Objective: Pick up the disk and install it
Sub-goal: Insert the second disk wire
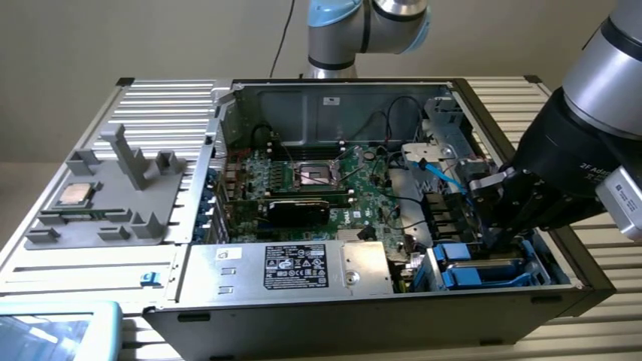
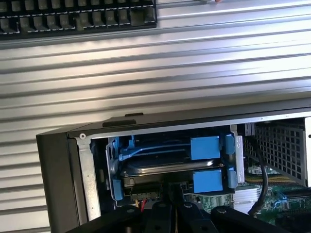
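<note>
The disk (image 2: 167, 167) lies flat in the blue drive bay (image 1: 479, 268) at the front corner of the open computer case (image 1: 331, 316), on the exterior view's right. Blue carrier rails (image 2: 206, 148) run along its sides. My gripper (image 1: 498, 239) reaches down into that bay, and its black fingers (image 2: 171, 206) are shut together right at the disk's far side in the exterior view. Nothing shows between them. Whether the tips touch the disk I cannot tell.
A silver power supply box with a black label (image 1: 296, 267) fills the case front beside the bay. The motherboard (image 1: 321, 180) and cables (image 1: 441, 177) lie behind. A grey fixture (image 1: 110, 199) with a small chip (image 1: 75, 194) sits on the slatted table (image 2: 170, 73). A keyboard (image 2: 77, 14) lies beyond the case.
</note>
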{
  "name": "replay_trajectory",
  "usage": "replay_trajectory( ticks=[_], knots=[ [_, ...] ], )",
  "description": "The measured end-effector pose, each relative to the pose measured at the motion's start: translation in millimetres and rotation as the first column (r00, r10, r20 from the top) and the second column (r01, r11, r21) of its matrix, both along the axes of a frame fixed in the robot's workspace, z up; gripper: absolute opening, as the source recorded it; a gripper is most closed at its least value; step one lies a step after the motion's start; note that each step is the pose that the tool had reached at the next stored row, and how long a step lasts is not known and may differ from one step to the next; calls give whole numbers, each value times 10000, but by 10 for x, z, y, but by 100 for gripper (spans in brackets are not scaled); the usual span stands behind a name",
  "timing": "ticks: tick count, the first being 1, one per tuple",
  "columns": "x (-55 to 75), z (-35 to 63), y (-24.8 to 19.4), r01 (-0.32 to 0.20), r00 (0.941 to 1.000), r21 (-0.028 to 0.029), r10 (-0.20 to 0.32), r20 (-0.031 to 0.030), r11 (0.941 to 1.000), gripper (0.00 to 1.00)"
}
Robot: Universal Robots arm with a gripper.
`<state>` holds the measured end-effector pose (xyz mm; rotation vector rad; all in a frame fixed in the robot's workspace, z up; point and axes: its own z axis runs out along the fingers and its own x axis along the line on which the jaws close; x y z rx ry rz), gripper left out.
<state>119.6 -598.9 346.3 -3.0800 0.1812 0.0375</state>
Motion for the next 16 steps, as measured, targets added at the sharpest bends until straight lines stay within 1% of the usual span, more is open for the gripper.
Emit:
replay_trajectory(
  ticks=[5, 6, 9, 13, 16],
  knots=[
    [0, -24, 2, -33, 10000, 162, 33, 0, 9999, 11],
    [1, -28, 2, -35, 10000, 185, 35, 0, 9998, 11],
    [0, -39, 2, -36, 10000, 224, 36, 0, 9997, 11],
    [0, -54, 1, -37, 10000, 251, 37, 0, 9997, 11],
    [1, -59, -3, -37, 10000, 260, 37, 0, 9997, 11]
  ],
)
